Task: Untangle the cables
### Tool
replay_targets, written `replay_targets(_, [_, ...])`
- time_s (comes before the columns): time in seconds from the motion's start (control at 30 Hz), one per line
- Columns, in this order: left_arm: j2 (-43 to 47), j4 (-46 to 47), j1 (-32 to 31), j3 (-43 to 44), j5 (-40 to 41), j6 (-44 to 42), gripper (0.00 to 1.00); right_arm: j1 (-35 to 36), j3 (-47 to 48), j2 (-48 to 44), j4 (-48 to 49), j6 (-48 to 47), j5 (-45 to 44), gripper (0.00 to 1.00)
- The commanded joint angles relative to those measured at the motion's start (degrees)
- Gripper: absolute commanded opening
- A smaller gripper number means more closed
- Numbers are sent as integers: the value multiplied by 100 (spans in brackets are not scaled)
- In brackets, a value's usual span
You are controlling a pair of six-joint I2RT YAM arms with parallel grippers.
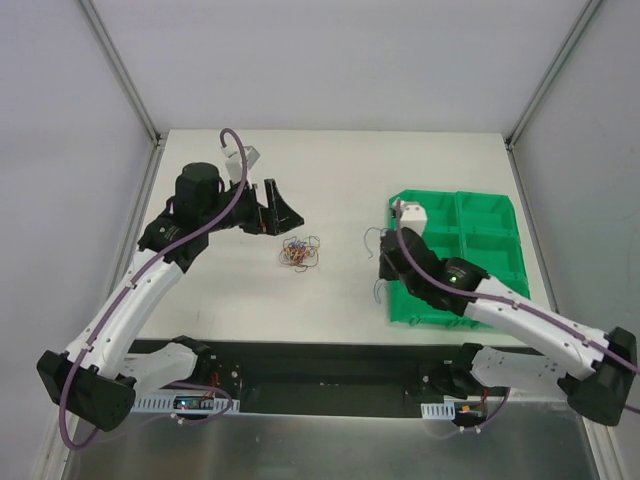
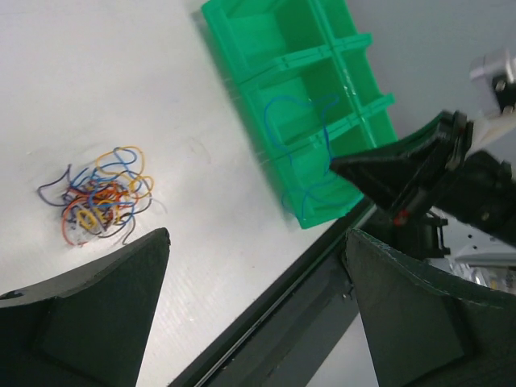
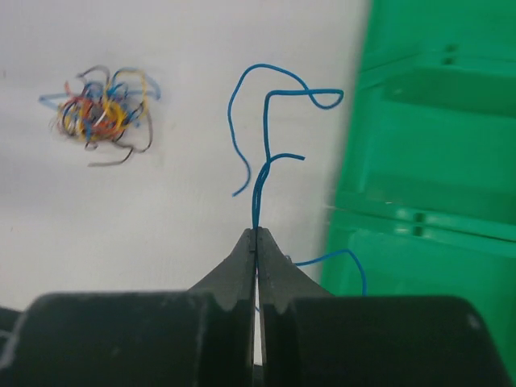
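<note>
The cables (image 1: 298, 253) lie as a small knot of blue, red, orange-yellow, black and white wires on the white table, left of centre; the knot also shows in both wrist views (image 2: 101, 197) (image 3: 101, 109). A single blue cable (image 3: 266, 153) is pinched in my right gripper (image 3: 258, 232), whose tips are shut on it beside the green bin's left edge. This strand (image 2: 310, 145) curls up past the fingertips and one end trails toward the bin. My left gripper (image 1: 272, 212) stands open and empty, up and left of the knot, with its jaws (image 2: 256, 235) wide apart.
A green divided bin (image 1: 490, 215) sits on the right half of the table, seen too in the wrist views (image 2: 290, 48) (image 3: 435, 161). The table's dark front edge (image 2: 266, 322) runs near the arm bases. Frame posts stand at the back corners.
</note>
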State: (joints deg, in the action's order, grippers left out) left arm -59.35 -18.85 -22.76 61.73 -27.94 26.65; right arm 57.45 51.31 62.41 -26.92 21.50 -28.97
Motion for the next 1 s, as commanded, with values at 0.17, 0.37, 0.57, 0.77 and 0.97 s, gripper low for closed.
replay_targets(0.17, [-1042,-31,44,849,-1054,-257,88,-1218,-59,-1652,-1262,-840,-944,1])
replay_targets(0.37, [-1158,311,132,278,-1458,-161,88,-1526,-366,-2286,-1834,-209,-830,0])
replay_targets(0.57, [-947,356,176,-126,-1354,-310,88,-1833,-1360,-2252,-1905,1872,-663,0])
replay_targets(0.77, [-850,365,272,-135,-1354,-336,88,-2370,-1317,-1259,-1852,2684,119,1])
replay_targets(0.97, [-850,365,352,-135,-1415,-328,88,-2905,-1518,-889,-852,2719,1172,1])
